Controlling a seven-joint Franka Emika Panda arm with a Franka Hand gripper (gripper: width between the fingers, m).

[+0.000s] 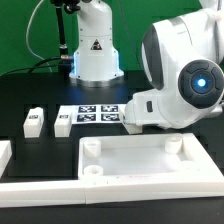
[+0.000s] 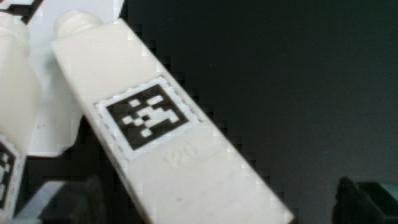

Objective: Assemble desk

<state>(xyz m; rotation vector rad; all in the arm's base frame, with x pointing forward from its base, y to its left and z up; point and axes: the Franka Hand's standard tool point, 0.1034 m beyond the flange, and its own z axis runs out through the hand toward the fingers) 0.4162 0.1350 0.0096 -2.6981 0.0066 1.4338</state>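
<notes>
so the fingers (image 2: 370, 203) are spread wide, released, either side of the tagged leg (image 2: 157, 120), not touching it; desk tray (image 1: 140, 158) sits nearby

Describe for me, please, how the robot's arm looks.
The arm has a glossy, rounded white shell. One joint ends in a dark round cap with a glowing blue light. The white base behind carries a black triangle mark and a blue glow at its foot; black cables hang beside it.
</notes>
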